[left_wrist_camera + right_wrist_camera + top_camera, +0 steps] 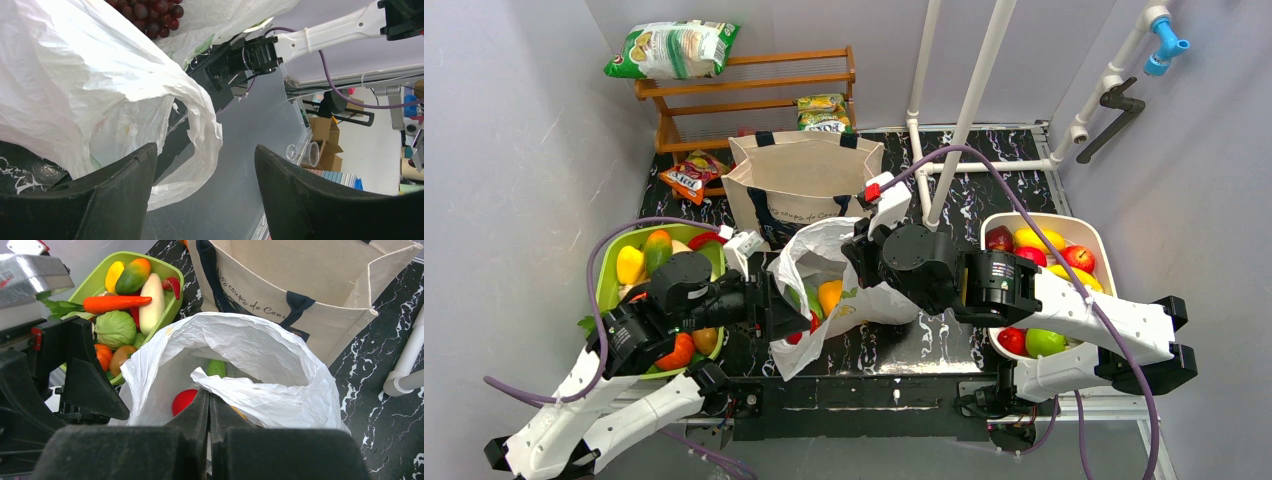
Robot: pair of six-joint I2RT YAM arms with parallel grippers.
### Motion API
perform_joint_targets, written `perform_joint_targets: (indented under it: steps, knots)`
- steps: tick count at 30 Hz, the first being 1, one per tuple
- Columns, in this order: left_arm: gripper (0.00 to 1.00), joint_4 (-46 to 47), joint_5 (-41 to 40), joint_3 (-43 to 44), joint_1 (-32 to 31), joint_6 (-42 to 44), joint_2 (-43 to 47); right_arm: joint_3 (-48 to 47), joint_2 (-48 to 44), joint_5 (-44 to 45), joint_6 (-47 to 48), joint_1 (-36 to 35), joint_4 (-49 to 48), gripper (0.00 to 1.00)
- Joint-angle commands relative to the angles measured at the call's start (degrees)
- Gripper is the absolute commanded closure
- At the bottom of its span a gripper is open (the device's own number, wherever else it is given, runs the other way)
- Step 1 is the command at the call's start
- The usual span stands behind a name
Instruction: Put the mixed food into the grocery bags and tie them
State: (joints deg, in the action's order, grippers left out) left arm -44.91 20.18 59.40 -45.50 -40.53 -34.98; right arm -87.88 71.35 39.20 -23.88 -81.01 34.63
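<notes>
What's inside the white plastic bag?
Inside the white plastic bag you can see a red round fruit, a green piece and an orange-yellow piece. The crumpled plastic covers whatever lies deeper.

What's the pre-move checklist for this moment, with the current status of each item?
1. Right gripper shut on white plastic bag rim: ok.
2. Left gripper open: ok.
3. Bag edge truly inside that open gap: cannot tell, depth unclear.
4. Bag mouth open: ok.
5. Red fruit inside bag: ok.
6. All food bagged: not ok, green tray holds vegetables.
</notes>
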Motion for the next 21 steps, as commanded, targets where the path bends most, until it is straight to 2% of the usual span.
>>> perform_joint_targets:
  steps: [1, 6, 11, 14, 18, 20, 21]
  knots:
    - [0.31, 4.4, 0.0, -2.7, -2.3, -0.1, -0.4, -1.6, -1.3, 0.2, -2.1, 0.9, -1.0, 0.99]
    - [0.34, 6.6, -3.7, -4.6, -8.8, 0.9, -3.7, -1.4, -1.7, -0.1, -2.9, 1.8, -0.4, 0.99]
    - [0.41, 7.9, -5.5, -4.7, -12.1, 2.3, -8.2, -0.5, -2.7, -0.4, -4.0, 2.3, 0.1, 0.99]
    - [0.57, 8.6, -5.9, -4.9, -13.5, 2.9, -10.1, 0.2, -3.6, -0.2, -4.6, 2.5, 0.2, 0.99]
    - [0.91, 8.5, -6.5, -3.5, -14.9, 2.5, -11.5, 0.9, -4.7, -0.3, -5.0, 2.7, 0.8, 0.99]
    - [1.0, 8.8, -6.3, -0.5, -15.4, 2.0, -11.6, 0.5, -5.2, -0.9, -5.0, 2.8, 1.6, 0.99]
    - [1.0, 8.9, -6.1, 1.8, -15.5, 2.0, -11.7, -0.1, -5.4, -1.3, -5.0, 2.8, 2.2, 0.99]
